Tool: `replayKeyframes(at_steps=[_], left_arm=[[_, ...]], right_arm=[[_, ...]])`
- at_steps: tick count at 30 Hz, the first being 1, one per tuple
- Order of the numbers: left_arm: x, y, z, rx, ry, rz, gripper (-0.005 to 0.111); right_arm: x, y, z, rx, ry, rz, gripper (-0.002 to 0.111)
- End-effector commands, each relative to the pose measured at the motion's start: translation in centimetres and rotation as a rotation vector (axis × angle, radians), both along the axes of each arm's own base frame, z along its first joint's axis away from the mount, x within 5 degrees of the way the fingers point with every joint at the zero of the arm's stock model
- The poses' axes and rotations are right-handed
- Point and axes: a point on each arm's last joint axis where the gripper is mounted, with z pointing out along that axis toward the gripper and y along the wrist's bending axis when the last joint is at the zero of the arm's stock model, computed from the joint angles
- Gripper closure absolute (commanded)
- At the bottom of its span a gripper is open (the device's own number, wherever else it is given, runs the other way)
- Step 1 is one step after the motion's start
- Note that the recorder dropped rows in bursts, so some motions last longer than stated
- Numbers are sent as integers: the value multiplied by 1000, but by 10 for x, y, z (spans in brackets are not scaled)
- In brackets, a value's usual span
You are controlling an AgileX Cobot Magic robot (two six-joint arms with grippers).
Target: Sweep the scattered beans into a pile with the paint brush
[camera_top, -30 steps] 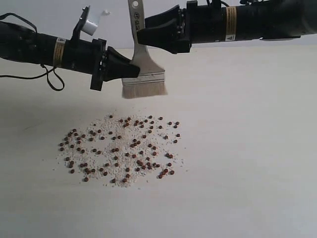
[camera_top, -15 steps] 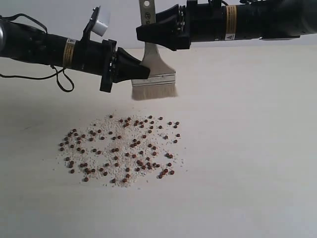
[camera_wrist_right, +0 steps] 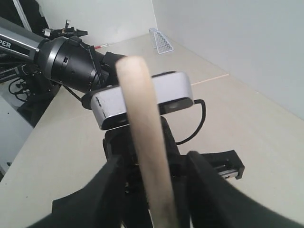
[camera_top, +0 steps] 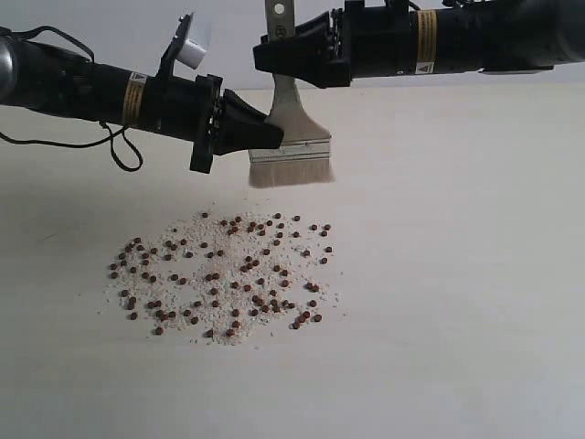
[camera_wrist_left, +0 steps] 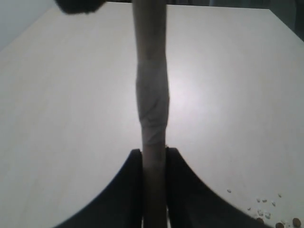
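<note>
The beans lie scattered over a wide patch of the table among whitish crumbs; no heaped pile shows. The paint brush hangs upright above the patch's far edge, bristles down and clear of the table. My left gripper is shut on the brush just above the ferrule; the left wrist view shows the brush pinched between both fingers of the left gripper. My right gripper is open around the upper handle, with a gap on each side at the fingers.
The pale table stretches to the right of the bean patch. A few beans and crumbs show at the edge of the left wrist view. The left arm's wrist camera sits close behind the handle. Both arms cross above the table's far side.
The left gripper has carried the brush to the right and stood it more upright. The right gripper has stayed at about the same place around the handle.
</note>
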Motion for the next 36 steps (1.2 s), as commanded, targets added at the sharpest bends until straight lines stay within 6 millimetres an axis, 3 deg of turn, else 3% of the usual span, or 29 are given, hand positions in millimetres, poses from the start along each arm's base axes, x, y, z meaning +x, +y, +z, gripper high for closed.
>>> replayKeyframes(at_steps=[1, 3, 16, 20, 25, 27, 32, 36], left_arm=[[0, -3, 11, -52, 7, 18, 107], [2, -3, 13, -75, 17, 37, 107], [4, -4, 16, -103, 28, 59, 105], [4, -4, 16, -107, 29, 62, 85], [4, -4, 16, -107, 29, 62, 44], [4, -4, 16, -107, 29, 62, 33], [9, 1, 19, -134, 39, 99, 27], [21, 18, 23, -154, 40, 158, 27]], right_arm=[[0, 1, 4, 10, -4, 1, 100], [0, 1, 4, 11, 4, 0, 108], [1, 1, 3, 7, -11, -1, 108], [1, 1, 3, 7, -14, -1, 108], [1, 1, 4, 17, -5, -5, 108], [2, 1, 5, 28, -3, -11, 108], [6, 0, 5, 12, 1, -66, 108], [14, -3, -4, -82, 11, -158, 108]])
